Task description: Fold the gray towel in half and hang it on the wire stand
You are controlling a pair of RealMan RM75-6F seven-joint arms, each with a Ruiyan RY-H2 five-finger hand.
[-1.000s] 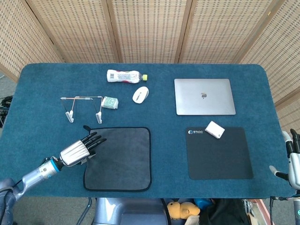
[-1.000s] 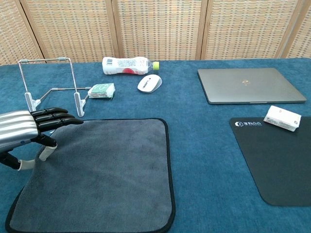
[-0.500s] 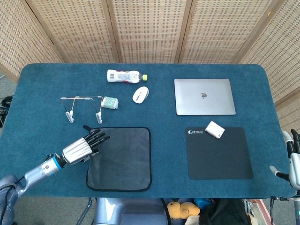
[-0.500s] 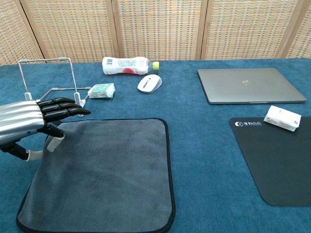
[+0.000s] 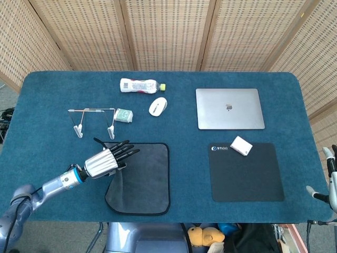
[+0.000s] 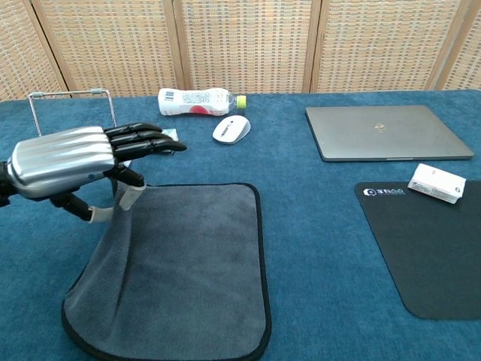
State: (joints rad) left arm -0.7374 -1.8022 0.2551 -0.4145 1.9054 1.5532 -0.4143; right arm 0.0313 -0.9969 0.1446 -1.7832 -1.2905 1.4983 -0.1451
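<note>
- The left robot hand [image 6: 79,162] pinches the left edge of the gray towel [image 5: 145,176], thumb under and fingers stretched flat above; that edge is lifted off the blue counter [image 5: 47,100] at lower left of centre.
- To fold well, I judge it should carry the lifted edge across toward the black-piped right edge, keeping it taut so corners meet.
- The wire stand [image 5: 95,120] stands just above the towel.
- The head view alone shows the right robot hand [image 5: 330,182] at the lower right frame edge, fingers apart, holding nothing.
- The chest view alone shows the cloth draping from the pinch.
</note>
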